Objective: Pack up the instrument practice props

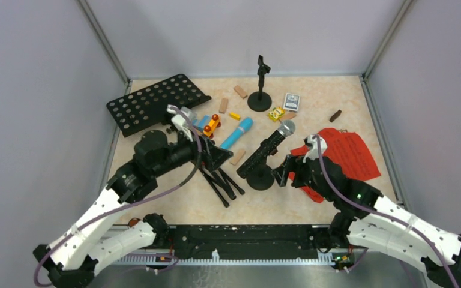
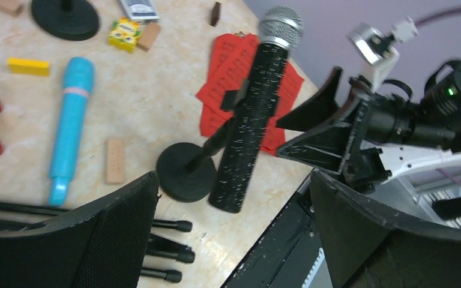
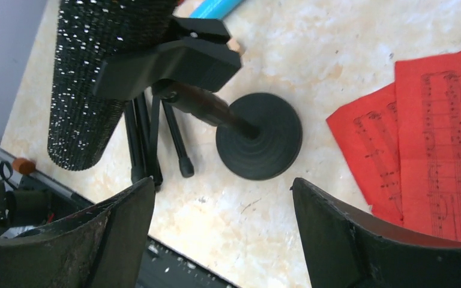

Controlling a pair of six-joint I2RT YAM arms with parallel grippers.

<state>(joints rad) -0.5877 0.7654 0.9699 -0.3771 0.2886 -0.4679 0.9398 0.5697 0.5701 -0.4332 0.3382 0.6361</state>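
The black hole-punched music desk [image 1: 150, 103] lies flat at the back left, and its tripod legs [image 1: 221, 182] lie folded near the middle front. The black silver-headed microphone [image 1: 270, 146] sits clipped in an upright mic holder with a round base [image 1: 260, 178]. It also shows in the left wrist view [image 2: 253, 120] and the right wrist view [image 3: 99, 78]. The blue microphone [image 1: 237, 133] lies beside it. A second mic holder [image 1: 260, 96] stands upright at the back. Red sheet-music pages [image 1: 348, 153] lie at the right. My left gripper [image 1: 216, 159] [image 2: 231, 180] is open over the tripod legs. My right gripper [image 1: 285, 171] [image 3: 222, 186] is open and empty just right of the holder base [image 3: 259, 144].
A colourful toy vehicle [image 1: 210, 125], several small wooden blocks [image 1: 240, 91], a yellow block [image 1: 235, 116], a card box [image 1: 292, 101] and a small yellow box [image 1: 275, 113] lie around the back middle. Grey walls enclose the table on three sides.
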